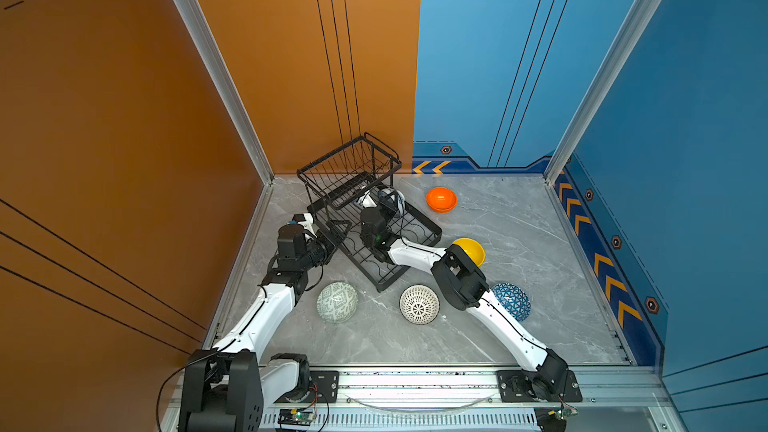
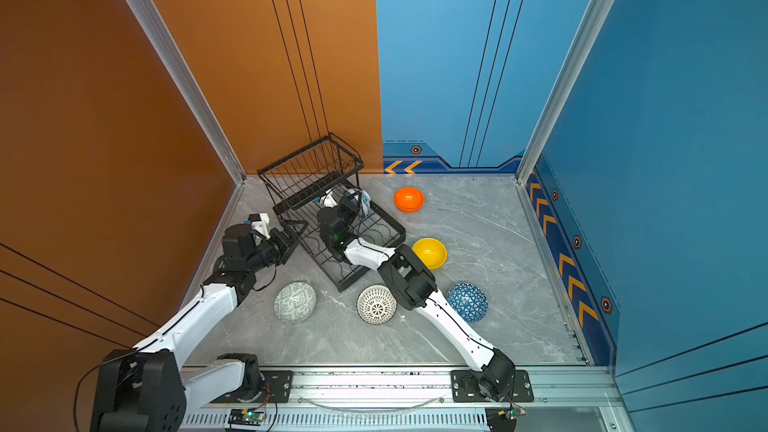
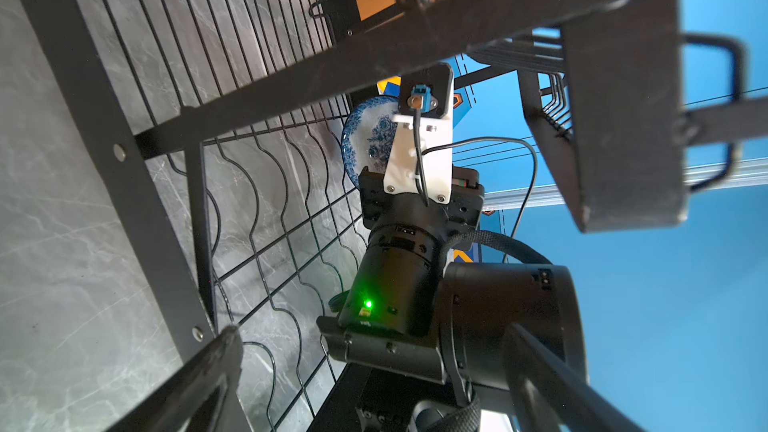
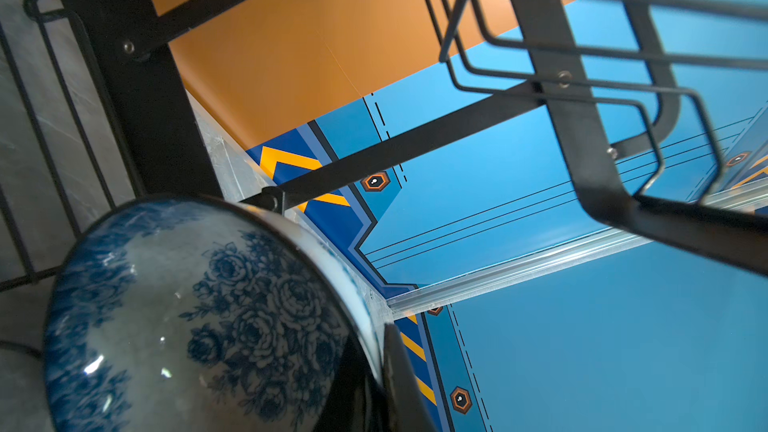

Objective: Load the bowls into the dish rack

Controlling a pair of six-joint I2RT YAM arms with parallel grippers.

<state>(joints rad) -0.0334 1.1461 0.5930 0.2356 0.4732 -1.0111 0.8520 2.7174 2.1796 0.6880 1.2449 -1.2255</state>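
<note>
Over by the orange wall, the dish rack (image 1: 380, 284) sits slanted on the grey table (image 1: 519, 243). The right gripper (image 1: 390, 201) reaches into the long bottom tray, under the high basket, and is pinched tight on the rim of the blue-flower bowl (image 4: 208, 305). It holds the bowl up on its edge. I think that is so the bowl can slip between the wavy wires and stand there by itself. I cannot tell if the bowl is touching the wires yet.

The left gripper (image 1: 334, 238) is right beside the near side of the rack with its fingers (image 3: 220, 351) spread wide and nothing in them. My guess is that it waits there to keep the rack from sliding, but I cannot see if it touches the frame.

Five bowls are out on the table: the orange bowl (image 1: 441, 199), the yellow bowl (image 1: 471, 250), the blue triangle bowl (image 1: 513, 301), the white bowl (image 1: 419, 304) and the pale green bowl (image 1: 337, 302). So the job has only just begun
</note>
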